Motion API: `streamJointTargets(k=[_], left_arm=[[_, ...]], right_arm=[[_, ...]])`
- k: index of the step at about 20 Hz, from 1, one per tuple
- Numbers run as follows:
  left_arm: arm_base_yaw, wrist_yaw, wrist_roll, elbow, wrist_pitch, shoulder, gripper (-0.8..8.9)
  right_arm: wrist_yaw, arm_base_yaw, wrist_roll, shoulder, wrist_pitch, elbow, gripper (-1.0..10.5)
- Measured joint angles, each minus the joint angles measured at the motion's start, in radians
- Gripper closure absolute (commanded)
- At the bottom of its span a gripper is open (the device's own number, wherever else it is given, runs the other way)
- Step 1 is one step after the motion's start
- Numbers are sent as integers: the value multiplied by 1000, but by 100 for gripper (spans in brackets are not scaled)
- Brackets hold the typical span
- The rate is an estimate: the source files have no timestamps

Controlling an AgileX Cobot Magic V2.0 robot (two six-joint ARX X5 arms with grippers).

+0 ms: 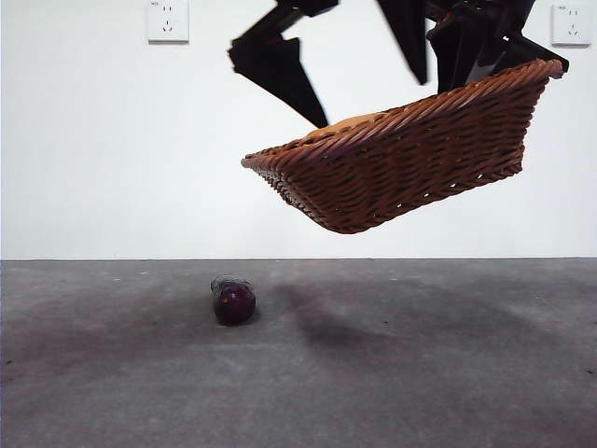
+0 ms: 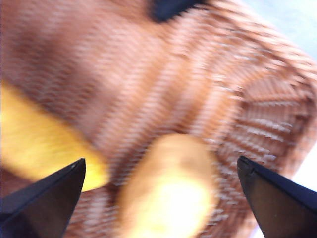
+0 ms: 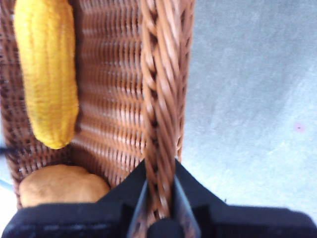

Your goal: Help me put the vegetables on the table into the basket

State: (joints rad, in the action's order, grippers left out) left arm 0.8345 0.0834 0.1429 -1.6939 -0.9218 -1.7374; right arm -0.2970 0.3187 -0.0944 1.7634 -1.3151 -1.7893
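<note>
Table (image 1: pixel 420 392) grey and mottled, white wall with sockets, eggplant (image 1: pixel 233 301) lying at 7 o'clock below tilted, airborne basket (image 1: pixel 410 163) holding corn (image 3: pixel 47 74) and potato (image 3: pixel 62 185), right gripper (image 3: pixel 159 191) clamped on rim, left gripper (image 2: pixel 158 173) spread above potato.

The basket (image 1: pixel 410 149) hangs tilted in the upper right of the front view, with black arms crowding above it. Below, the table (image 1: pixel 448 373) is open. Only the eggplant (image 1: pixel 233 301) lies left of centre, with room all around it.

wall (image 1: pixel 112 149): plain white — sockets (image 1: pixel 168 21): two, high up | light: even, soft shadows
</note>
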Motion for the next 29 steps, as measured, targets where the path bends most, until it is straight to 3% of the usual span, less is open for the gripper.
streamJointTargets(k=[11, 22, 29], left_arm=[[-358, -24, 0, -33, -70, -9, 216], [-373, -23, 62, -33, -23, -269, 216], [-364, -22, 79, -33, -18, -391, 220]], right_arm=[[21, -159, 17, 0, -25, 0, 963], [21, -298, 65, 0, -36, 0, 963], [20, -307, 93, 0, -37, 0, 963]])
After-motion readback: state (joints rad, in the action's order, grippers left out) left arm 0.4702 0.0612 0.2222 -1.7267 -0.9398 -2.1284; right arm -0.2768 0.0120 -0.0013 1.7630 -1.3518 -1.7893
